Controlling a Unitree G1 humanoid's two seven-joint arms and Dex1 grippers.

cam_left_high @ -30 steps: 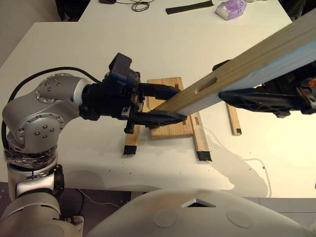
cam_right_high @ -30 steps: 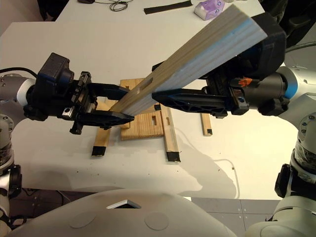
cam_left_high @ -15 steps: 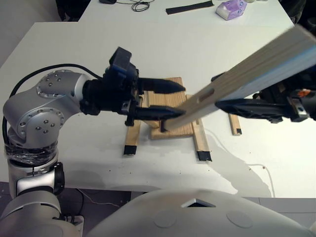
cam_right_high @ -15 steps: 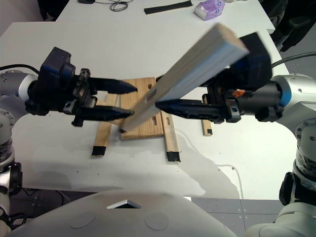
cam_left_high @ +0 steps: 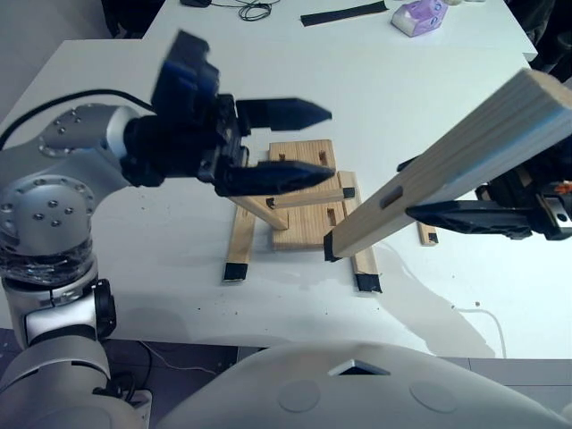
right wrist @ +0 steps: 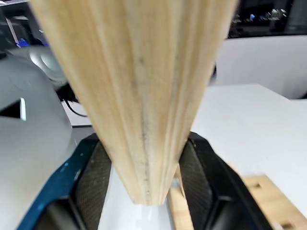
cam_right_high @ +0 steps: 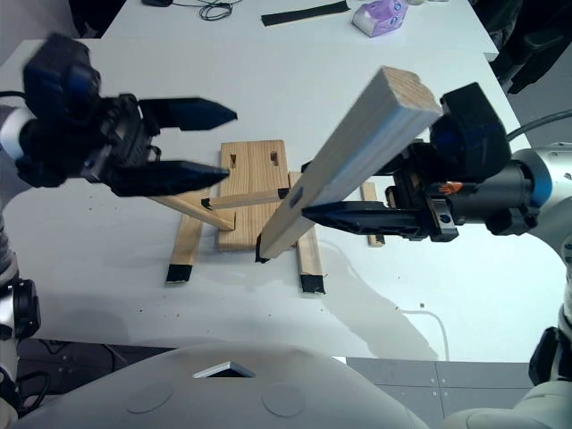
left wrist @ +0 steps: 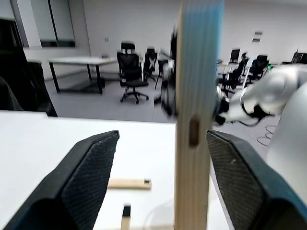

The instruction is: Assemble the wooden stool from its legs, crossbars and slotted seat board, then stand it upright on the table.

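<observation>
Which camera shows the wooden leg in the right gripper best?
The right eye view: the leg shows end to end, slot included, in the right gripper. The left eye view crops its top; the left wrist view shows the slotted middle; the right wrist view one close face.

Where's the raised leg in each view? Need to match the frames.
Left eye: leg slants from the upper right edge down to mid-picture, black-tipped end lowest.
Right eye: same slant, starting nearer the top centre.
Left wrist: stands upright through the middle.
Right wrist: close up through the middle, running away from the camera.
Shared landmark: the slot in its side, seen in both eye views and the left wrist view.
</observation>
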